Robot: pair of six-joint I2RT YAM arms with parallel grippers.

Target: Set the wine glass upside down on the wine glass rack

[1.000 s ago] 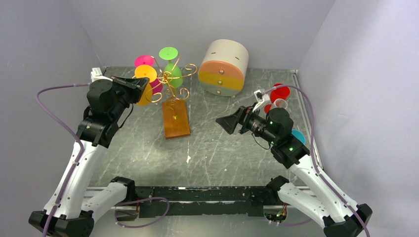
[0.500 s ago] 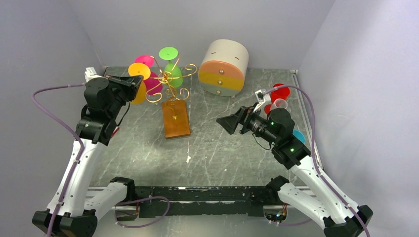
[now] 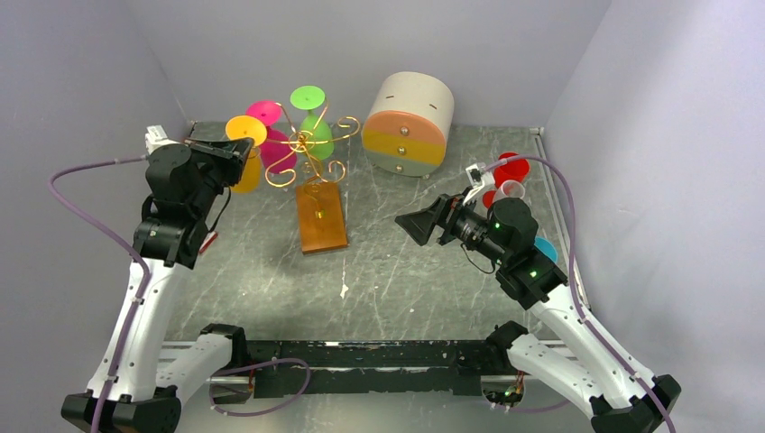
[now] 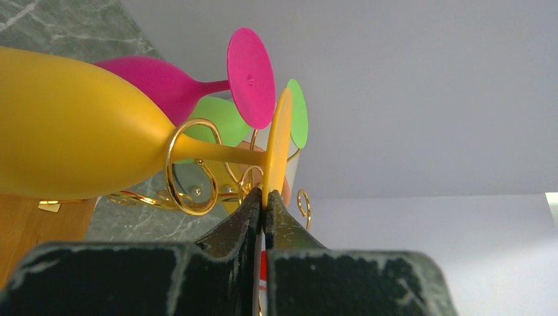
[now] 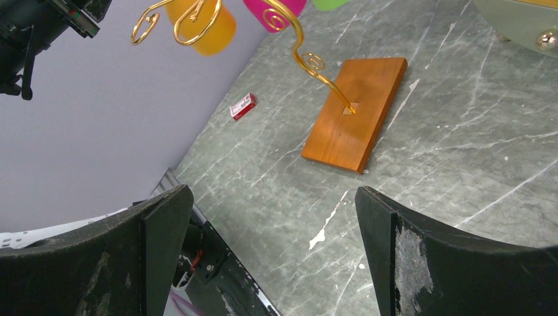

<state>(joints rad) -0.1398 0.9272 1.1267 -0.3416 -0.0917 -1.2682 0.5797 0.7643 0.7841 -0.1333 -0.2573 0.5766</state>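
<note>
The yellow wine glass point(image 3: 245, 155) hangs upside down at the left side of the gold wire rack point(image 3: 305, 152), foot disc on top. My left gripper point(image 3: 236, 153) is shut on the rim of that foot disc. In the left wrist view my gripper point(image 4: 264, 197) pinches the disc edge, and the yellow wine glass point(image 4: 72, 131) has its stem crossing a gold scroll loop point(image 4: 191, 168). The rack's wooden base point(image 3: 321, 217) lies on the table. My right gripper point(image 3: 417, 225) is open and empty, right of the base, and shows in its own view point(image 5: 271, 194).
A pink glass point(image 3: 271, 126) and a green glass point(image 3: 311, 117) hang upside down on the rack. A round cream drawer box point(image 3: 410, 122) stands behind. Red cups point(image 3: 510, 171) and a blue object point(image 3: 544, 248) sit far right. A small red packet point(image 5: 243, 106) lies left.
My left gripper has moved left with the yellow glass in it, away from the rack's stem. The right arm has not moved.
</note>
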